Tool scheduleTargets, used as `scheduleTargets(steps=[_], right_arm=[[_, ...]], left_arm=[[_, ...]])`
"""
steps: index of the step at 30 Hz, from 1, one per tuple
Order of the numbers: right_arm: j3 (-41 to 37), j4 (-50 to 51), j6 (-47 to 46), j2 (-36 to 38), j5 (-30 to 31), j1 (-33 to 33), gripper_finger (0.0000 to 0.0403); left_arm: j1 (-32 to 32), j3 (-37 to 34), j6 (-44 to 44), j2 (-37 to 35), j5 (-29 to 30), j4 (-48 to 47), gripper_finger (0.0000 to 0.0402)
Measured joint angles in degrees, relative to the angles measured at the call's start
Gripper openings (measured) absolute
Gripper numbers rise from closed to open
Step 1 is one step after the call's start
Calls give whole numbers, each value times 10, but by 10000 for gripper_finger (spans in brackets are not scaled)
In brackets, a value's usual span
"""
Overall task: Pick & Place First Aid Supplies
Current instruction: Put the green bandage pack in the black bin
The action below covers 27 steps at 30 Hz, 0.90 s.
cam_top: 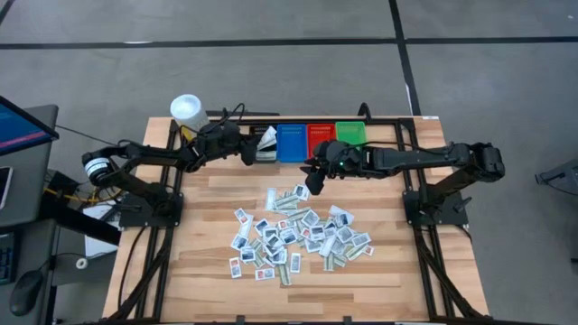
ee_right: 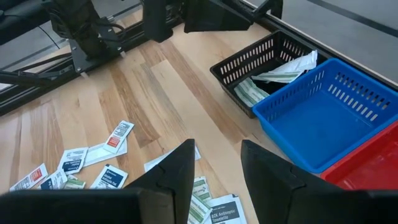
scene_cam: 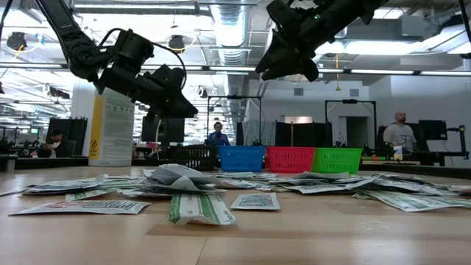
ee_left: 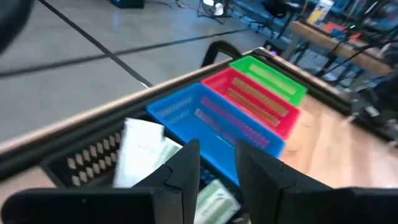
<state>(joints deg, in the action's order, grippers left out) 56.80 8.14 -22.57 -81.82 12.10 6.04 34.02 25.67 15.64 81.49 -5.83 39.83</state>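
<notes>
— Where are the packets [cam_top: 296,233]?

— Most lie in a loose heap on the bare wood of the table [cam_top: 208,203], about midway between its side edges and nearer the front edge than the back. A few more sit in the black bin [ee_right: 261,68], white and green ones (one leans over its rim).

— And the bins?

— In a row along the back edge: black, then the blue bin [cam_top: 291,142], red bin [cam_top: 320,135] and green bin [cam_top: 350,133]. A white tub [cam_top: 187,111] stands at the back left corner.

— The left gripper [cam_top: 247,150]?

— Above the black bin, fingers [ee_left: 186,168] parted a little, nothing between them.

— The right gripper [cam_top: 318,179]?

— Raised over the table just in front of the blue and red bins, beyond the heap's back edge. Its fingers [ee_right: 177,171] stand partly apart, also holding nothing.
</notes>
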Motion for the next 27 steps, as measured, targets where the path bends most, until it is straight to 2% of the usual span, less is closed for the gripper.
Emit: scheduleTargets(steps=[4, 8, 11, 13, 15, 17, 20, 27], right_arm=[[0, 0, 0, 0, 0, -4, 126], [0, 0, 0, 0, 0, -11, 126], [0, -4, 0, 0, 0, -15, 126], [0, -8, 0, 0, 0, -16, 126], [0, -10, 0, 0, 1, -19, 126], [0, -10, 0, 0, 2, -19, 126], [0, -11, -2, 0, 2, -19, 126], [0, -9, -4, 0, 2, -19, 126]], left_arm=[[0, 0, 39, 0, -64, 0, 102], [-10, 0, 46, 0, -164, 0, 102], [-34, -1, -30, 0, -289, 0, 102], [-63, -6, -109, 0, -325, -4, 102], [-95, -12, -185, 0, -320, -6, 102], [-128, -14, -232, 0, -290, -5, 102], [-161, -14, -243, 0, -243, -4, 102], [-161, -14, -241, 0, -224, -4, 102]])
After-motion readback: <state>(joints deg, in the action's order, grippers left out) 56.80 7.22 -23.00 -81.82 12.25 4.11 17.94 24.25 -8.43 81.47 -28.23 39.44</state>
